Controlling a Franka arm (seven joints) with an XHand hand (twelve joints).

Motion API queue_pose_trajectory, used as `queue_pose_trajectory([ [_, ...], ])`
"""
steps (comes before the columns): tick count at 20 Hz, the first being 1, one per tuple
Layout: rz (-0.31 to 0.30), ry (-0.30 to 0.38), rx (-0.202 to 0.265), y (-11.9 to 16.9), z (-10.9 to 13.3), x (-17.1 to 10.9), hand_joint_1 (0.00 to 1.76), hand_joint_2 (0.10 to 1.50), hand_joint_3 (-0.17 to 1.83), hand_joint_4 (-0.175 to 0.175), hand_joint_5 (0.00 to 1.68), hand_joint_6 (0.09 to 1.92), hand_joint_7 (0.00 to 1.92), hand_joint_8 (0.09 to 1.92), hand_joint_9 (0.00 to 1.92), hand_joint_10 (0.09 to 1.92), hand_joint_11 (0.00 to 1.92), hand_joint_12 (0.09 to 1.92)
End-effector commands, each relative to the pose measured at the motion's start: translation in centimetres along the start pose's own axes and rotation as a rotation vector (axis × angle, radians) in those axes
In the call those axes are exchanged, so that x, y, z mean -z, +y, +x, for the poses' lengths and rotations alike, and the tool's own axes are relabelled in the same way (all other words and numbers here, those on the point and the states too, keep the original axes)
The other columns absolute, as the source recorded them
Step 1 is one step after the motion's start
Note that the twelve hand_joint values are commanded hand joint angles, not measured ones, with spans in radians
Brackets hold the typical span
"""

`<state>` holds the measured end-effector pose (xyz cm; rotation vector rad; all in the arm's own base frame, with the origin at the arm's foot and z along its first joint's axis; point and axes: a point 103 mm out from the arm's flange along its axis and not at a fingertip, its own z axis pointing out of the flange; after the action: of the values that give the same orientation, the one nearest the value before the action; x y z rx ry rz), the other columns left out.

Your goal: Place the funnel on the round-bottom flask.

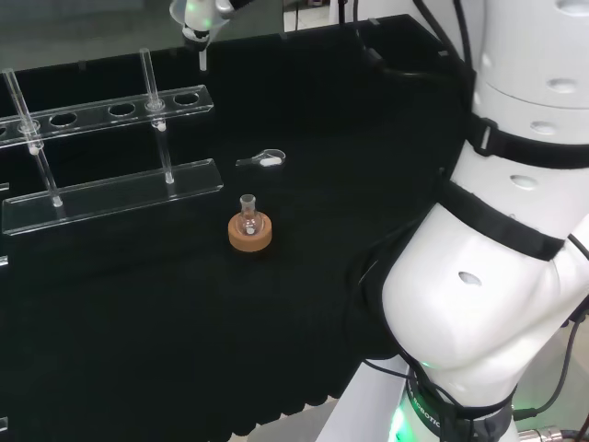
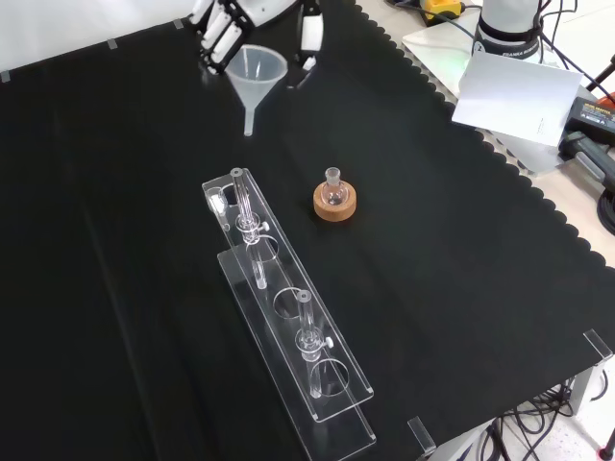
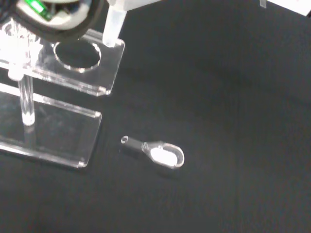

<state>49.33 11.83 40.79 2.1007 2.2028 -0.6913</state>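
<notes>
Hand (image 2: 223,27), at the front view's top edge above the cloth: fingers curled round the rim of the clear funnel (image 2: 255,77), held aloft with its stem pointing down. Round-bottom flask (image 2: 333,191): upright on a cork ring (image 2: 334,205) mid-cloth, well apart from the funnel, bare cloth between them. Acrylic rack (image 2: 288,317): just left of the flask in the front view; small clear scoop (image 1: 264,160) lies near the flask in the head view.

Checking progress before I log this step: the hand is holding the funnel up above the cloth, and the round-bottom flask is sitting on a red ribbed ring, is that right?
Not quite. The round-bottom flask sits on a cork ring, not a red ribbed one, as the front view shows. The rest holds: the hand holds the funnel above the cloth.
</notes>
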Motion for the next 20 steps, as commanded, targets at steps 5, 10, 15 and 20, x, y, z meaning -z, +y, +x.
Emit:
queue_pose_trajectory([
  [5, 0.006, 0.015, -0.061, -5.3, -0.5, -2.2, 0.88, 0.71, 0.62, 0.005, 0.61, 0.58, 0.62, 0.68, 0.86, 0.50, 0.48, 1.32],
  [10, 0.058, 0.011, -0.087, -6.7, -0.4, -4.5, 0.88, 0.71, 0.62, 0.005, 0.61, 0.59, 0.62, 0.68, 0.86, 0.50, 0.49, 1.32],
  [15, 0.092, 0.020, -0.104, -7.8, -0.2, -6.7, 0.88, 0.71, 0.62, 0.004, 0.61, 0.60, 0.62, 0.68, 0.87, 0.50, 0.49, 1.32],
  [20, 0.111, 0.020, -0.105, -8.6, 0.8, -8.2, 0.87, 0.71, 0.62, 0.003, 0.61, 0.60, 0.62, 0.68, 0.87, 0.50, 0.49, 1.32],
])
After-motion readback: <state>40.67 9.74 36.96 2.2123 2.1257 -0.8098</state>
